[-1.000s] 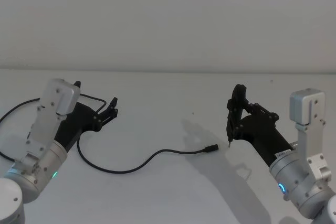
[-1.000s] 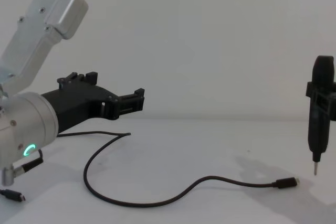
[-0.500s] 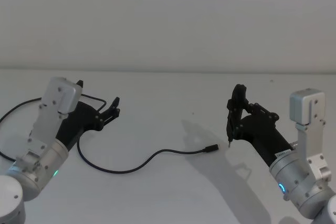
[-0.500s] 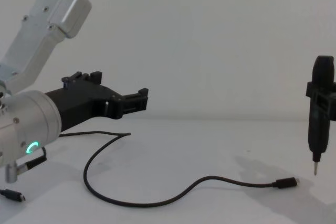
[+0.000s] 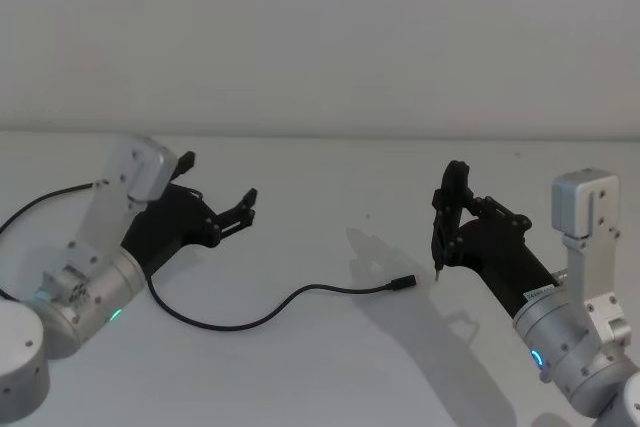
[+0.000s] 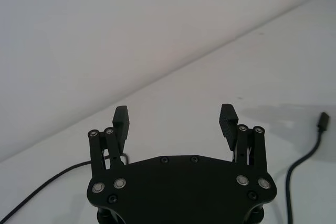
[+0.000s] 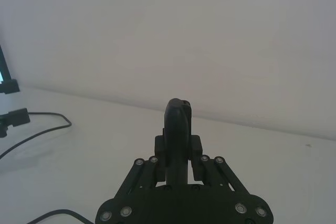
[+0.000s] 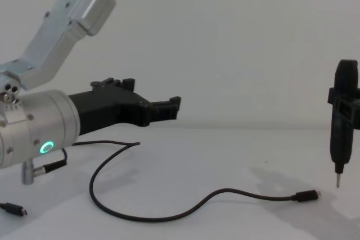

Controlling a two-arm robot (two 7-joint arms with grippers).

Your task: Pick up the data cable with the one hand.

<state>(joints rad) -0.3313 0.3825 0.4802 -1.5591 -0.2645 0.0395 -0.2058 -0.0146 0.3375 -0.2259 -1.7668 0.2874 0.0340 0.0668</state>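
While the data cable [image 5: 345, 289] lies loose on the white desk [image 5: 300, 172], curving from under the left arm to its plug near the middle, the left end effector [image 5: 243, 211] hangs above the cable's loop, fingers spread wide and touching nothing. The right end effector [image 7: 177, 150] pinches an upright pen-like tool [image 8: 343, 119], its tip near the plug.

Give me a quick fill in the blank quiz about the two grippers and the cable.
The left gripper is ____, gripping nothing.
The right gripper is shut on a pen-like tool whose tip points ____.
The data cable lies loose on the ____.
Missing words: open; down; table.
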